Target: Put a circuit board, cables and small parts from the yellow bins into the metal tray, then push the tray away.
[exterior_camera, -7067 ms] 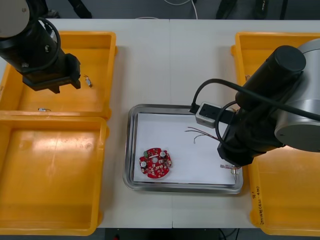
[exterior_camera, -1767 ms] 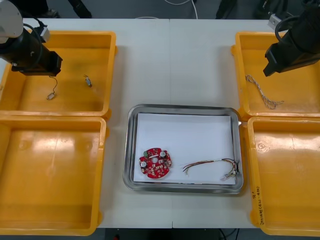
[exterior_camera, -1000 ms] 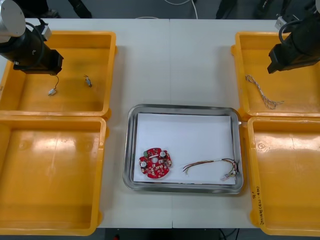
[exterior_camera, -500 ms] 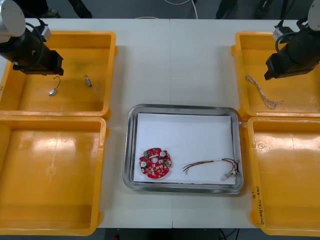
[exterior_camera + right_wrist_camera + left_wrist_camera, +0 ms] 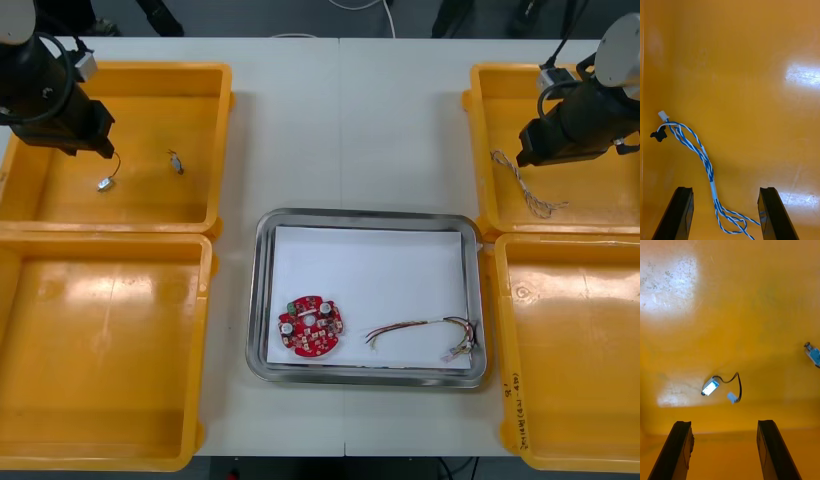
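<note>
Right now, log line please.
left end effector: open near small part | right end effector: open over twisted cable | tray: board, wires

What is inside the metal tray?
In the metal tray, on its white inside, lie a round red circuit board and a red and yellow cable. Anything under them is covered.

Red circuit board (image 5: 310, 326), red-yellow cable (image 5: 420, 327) in metal tray (image 5: 258, 300), blue-white cable (image 5: 520, 184) in far right bin (image 5: 595, 195)

Front steeply overhead, whole table (image 5: 340, 120); wrists close above far bins (image 5: 150, 110)
</note>
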Motion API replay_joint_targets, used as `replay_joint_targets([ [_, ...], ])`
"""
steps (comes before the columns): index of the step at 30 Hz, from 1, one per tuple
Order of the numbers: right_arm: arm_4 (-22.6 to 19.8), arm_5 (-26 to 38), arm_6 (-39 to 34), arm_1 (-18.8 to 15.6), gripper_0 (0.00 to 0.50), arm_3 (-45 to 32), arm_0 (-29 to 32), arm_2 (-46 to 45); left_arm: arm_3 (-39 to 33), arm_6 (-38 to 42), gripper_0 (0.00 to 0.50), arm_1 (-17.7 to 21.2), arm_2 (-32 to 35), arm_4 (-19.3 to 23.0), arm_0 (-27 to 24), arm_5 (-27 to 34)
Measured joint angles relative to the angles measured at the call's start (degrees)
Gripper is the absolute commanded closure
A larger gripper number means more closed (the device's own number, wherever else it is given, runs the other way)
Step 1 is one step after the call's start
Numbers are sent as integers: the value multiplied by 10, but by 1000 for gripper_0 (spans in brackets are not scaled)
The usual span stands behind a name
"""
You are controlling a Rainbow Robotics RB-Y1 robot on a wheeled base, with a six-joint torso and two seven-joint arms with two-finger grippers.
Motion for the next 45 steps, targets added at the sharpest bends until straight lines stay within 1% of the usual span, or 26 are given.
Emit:
replay_joint_targets([
  [4,1,-22,29,8,0,12,1,0,-20,0,0,13,13,6,0,43],
  [8,2,-50,30,16,0,15,9,0,-21,0,0,15,60,6,0,74],
  [11,2,-57,30,17,0,15,16,0,-32,0,0,15,96,6,3,89],
  [15,2,-57,38,18,0,15,23,0,-66,0,0,15,132,5,23,88],
  [19,2,-57,57,18,0,15,32,0,-92,0,0,15,150,3,50,80],
  [24,2,-57,58,19,0,15,42,0,-94,0,0,15,152,-2,68,67],
  [29,2,-58,58,19,0,15,44,0,-94,0,0,15,152,-2,83,41],
  [31,2,-58,58,19,16,15,45,0,-95,0,0,15,152,-2,90,29],
  [32,2,-58,58,19,32,14,45,0,-95,0,0,15,152,-2,93,23],
  [33,2,-58,58,19,88,14,45,0,-95,0,0,15,152,-2,97,16],
  [34,1,-58,59,19,182,14,45,0,-95,0,0,15,152,-2,100,9],
  [35,1,-58,59,19,243,14,45,0,-95,0,0,15,152,-2,104,2],
  [36,1,-58,59,20,243,14,45,0,-96,0,0,15,152,-2,107,-5],
  [37,1,-58,59,20,470,14,45,0,-96,0,0,15,152,-2,111,-11],
  [38,1,-58,59,20,493,14,45,0,-96,0,0,15,152,-2,113,-15],
  [39,1,-58,59,20,500,14,45,0,-96,0,0,15,152,-2,117,-20],
  [45,1,-58,59,20,500,14,45,0,-96,0,0,15,152,-2,130,-36],
])
